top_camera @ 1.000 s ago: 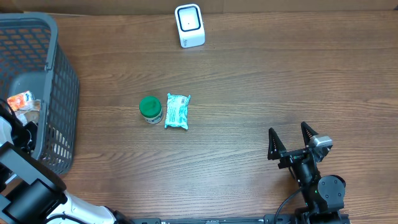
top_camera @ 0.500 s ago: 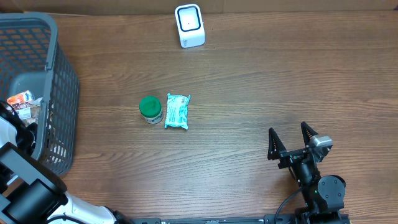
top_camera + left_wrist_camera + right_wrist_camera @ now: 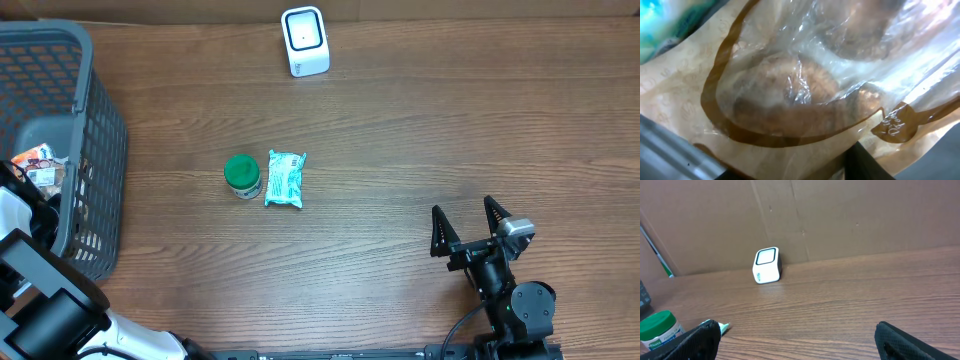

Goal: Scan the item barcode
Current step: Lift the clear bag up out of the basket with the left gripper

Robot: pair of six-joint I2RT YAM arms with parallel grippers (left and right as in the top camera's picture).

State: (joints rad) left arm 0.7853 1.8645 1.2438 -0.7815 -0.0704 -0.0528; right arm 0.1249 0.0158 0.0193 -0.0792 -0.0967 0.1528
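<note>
The left wrist view is filled by a clear-windowed brown paper bag (image 3: 800, 90) of baked pieces. It lies between my left gripper's (image 3: 785, 167) two fingers, which are still closing on its lower edge. From overhead, the left arm reaches down into the grey basket (image 3: 100, 150) at the table's left edge, beside an orange-and-white packet (image 3: 38, 160). The white barcode scanner (image 3: 305, 41) stands at the far middle of the table and shows in the right wrist view as the scanner (image 3: 766, 265). My right gripper (image 3: 468, 228) rests open near the front right, holding nothing.
A green-lidded jar (image 3: 241, 174) and a teal packet (image 3: 285, 179) lie side by side mid-table. The jar (image 3: 657, 327) shows at the right wrist view's left edge. A cardboard wall (image 3: 840, 215) backs the table behind the scanner.
My left gripper is closing from wide open onto the bag inside the basket. The packets in the basket shifted slightly. The right arm has not moved.
</note>
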